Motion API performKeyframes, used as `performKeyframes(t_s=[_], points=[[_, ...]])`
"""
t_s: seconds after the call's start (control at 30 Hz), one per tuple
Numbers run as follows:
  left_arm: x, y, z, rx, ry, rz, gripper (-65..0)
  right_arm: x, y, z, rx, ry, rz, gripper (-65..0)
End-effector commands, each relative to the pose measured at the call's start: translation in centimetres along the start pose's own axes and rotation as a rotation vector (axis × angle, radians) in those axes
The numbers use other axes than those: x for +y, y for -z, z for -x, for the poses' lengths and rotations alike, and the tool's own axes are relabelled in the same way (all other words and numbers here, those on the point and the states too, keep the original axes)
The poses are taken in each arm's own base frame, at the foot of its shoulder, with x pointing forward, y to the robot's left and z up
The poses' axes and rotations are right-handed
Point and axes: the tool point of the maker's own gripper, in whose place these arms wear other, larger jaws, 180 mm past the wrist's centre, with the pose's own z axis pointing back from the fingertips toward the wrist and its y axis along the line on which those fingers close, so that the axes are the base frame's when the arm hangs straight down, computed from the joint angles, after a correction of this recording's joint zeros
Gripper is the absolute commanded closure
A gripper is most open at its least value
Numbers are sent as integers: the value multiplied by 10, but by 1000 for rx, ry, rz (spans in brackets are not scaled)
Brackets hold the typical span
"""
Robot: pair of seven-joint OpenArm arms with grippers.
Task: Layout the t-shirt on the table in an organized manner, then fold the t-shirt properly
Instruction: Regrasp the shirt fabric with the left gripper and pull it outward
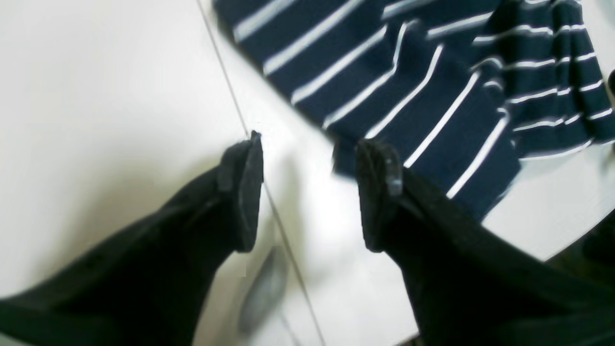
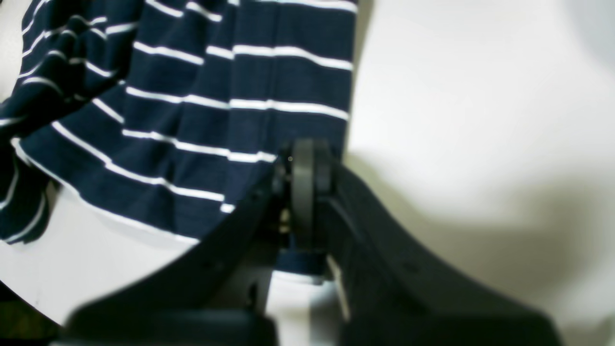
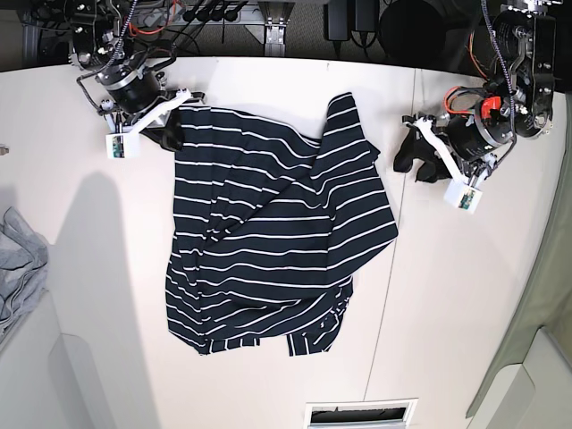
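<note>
The big cream table (image 3: 268, 89) fills most of the base view, with a thin dark line (image 3: 391, 268) running down it on the right.

The dark blue t-shirt (image 3: 268, 250) with thin white stripes lies near the middle of the table. It is spread out but not neat. One part is folded over across the middle, and the bottom edge is bunched up.

A grey cloth (image 3: 20, 264) sits at the left edge of the table, well apart from the shirt.

The right gripper (image 2: 303, 192) is at the top left corner of the shirt. Its jaws are closed tight and hold nothing, just above the edge of the t-shirt (image 2: 230, 96).

The left gripper (image 1: 310, 185) is just beside the shirt's right side, above the bare table. Its jaws are half open and hold nothing. One black finger (image 1: 379, 192) is right next to the striped cloth (image 1: 384, 86).
</note>
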Motion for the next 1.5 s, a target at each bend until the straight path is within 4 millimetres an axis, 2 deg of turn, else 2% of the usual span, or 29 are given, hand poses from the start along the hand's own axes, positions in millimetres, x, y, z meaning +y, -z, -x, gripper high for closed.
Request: performKeyframes(t_s=[0.0,0.1,0.2,0.37,0.53,0.7,0.83,0.97,1.17,1.3,1.47], points=[[2,0,-2,-19,-28,12,-331,1,0,-14,-45,-11,-12,0],[-3,6,18,18,-141,68,-331,1,1,-15,-47,-13,-12,0],[-23,10,23,22,-153,147,-331,1,1,-16,-48,-13,-12,0],[-61,16,14,-22,-209,285,-331,1,1,-17,-50,-13,-13,0],[-90,19,9,-42,-220,384,-331,1,1,-17,-50,-13,-13,0],[-131,40,17,35,-89,422,-331,1,1,-17,-50,-13,-13,0],[-146,59,4,18,-39,374,-331,1,1,-15,-45,-13,-13,0],[-145,67,-4,19,16,332,-331,1,1,-15,-43,-13,-12,0],[-134,69,10,91,49,272,-331,0,1,-14,-38,-27,-7,0],[-130,61,10,123,89,264,-331,0,1,-14,-39,-26,-7,0],[-116,39,8,108,165,231,-331,0,1,-15,-41,-28,-8,0]])
